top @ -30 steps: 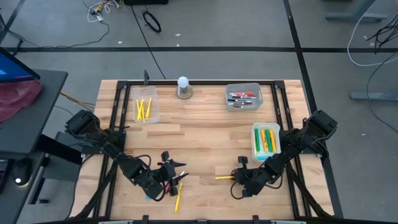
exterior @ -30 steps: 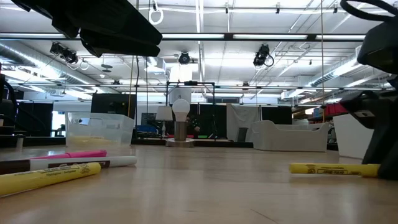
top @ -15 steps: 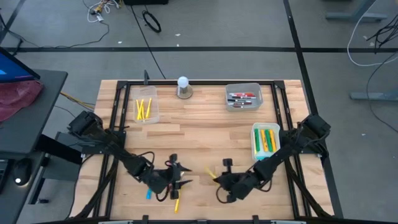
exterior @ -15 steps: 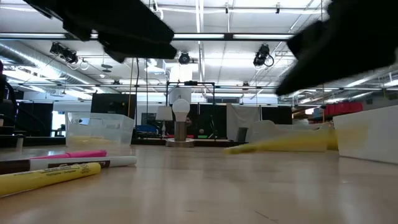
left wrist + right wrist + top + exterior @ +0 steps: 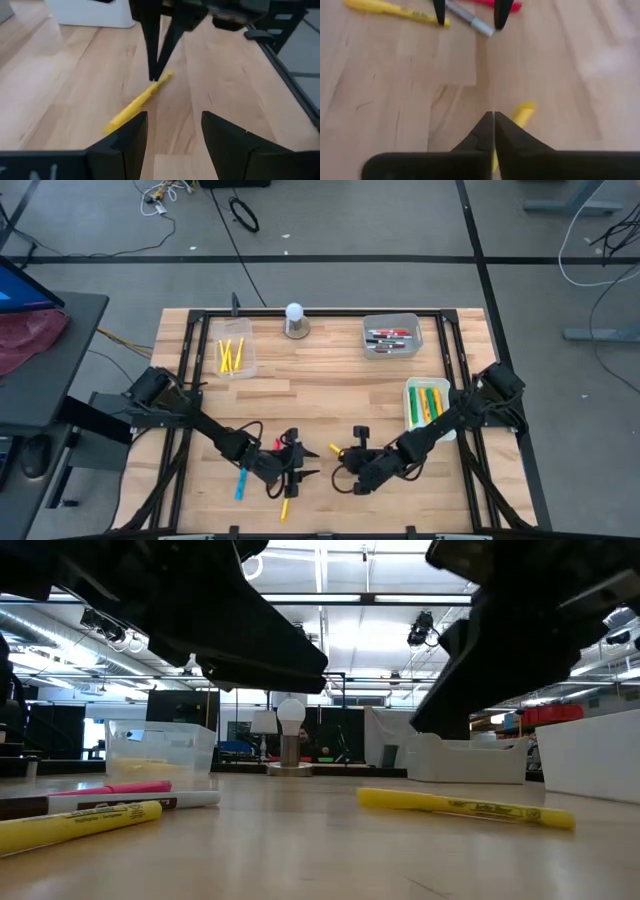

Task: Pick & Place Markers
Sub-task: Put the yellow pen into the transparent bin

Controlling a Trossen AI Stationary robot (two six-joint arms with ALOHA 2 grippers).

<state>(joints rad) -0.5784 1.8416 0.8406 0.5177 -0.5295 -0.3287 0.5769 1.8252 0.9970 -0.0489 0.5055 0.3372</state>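
- Right gripper (image 5: 343,453) fingers pressed together, empty, tips above a yellow marker (image 5: 336,450).
- Left gripper (image 5: 300,460) fingers parted, empty, near the surface (image 5: 320,380) front edge.

— How is the table (image 5: 330,385) finished?
— Pale wood planks, smooth and matt, framed in black metal.
— And the markers (image 5: 462,807)?
— Glossy yellow plastic. The trays (image 5: 236,358) are seen as clear plastic; the gripper fingers (image 5: 125,137) as matt black.
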